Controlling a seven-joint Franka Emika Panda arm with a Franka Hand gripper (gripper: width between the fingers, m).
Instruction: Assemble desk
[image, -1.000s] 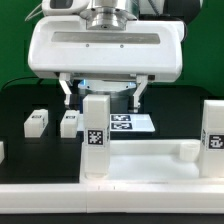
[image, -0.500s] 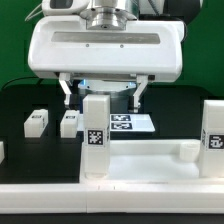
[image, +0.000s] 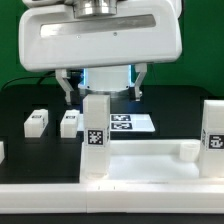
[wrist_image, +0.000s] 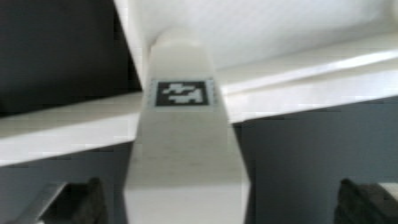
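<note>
The white desk tabletop (image: 140, 165) lies at the front with its raised rim up. One white square leg (image: 95, 135) with a tag stands upright in the tabletop's corner on the exterior view's left. A second leg (image: 213, 135) stands at its right corner. Two more legs (image: 37, 122) (image: 69, 123) sit on the black table behind. My gripper (image: 102, 93) hangs open just above the left leg, a finger on each side, touching nothing. In the wrist view the tagged leg (wrist_image: 183, 130) runs between my gripper's (wrist_image: 217, 202) dark fingers (wrist_image: 71, 203), with gaps on both sides.
The marker board (image: 132, 123) lies flat on the black table behind the tabletop. A green wall stands at the back. A small white piece (image: 2, 150) shows at the exterior view's left edge.
My gripper has risen straight up from the left leg. The leg stays upright in its corner, and nothing else has moved.
</note>
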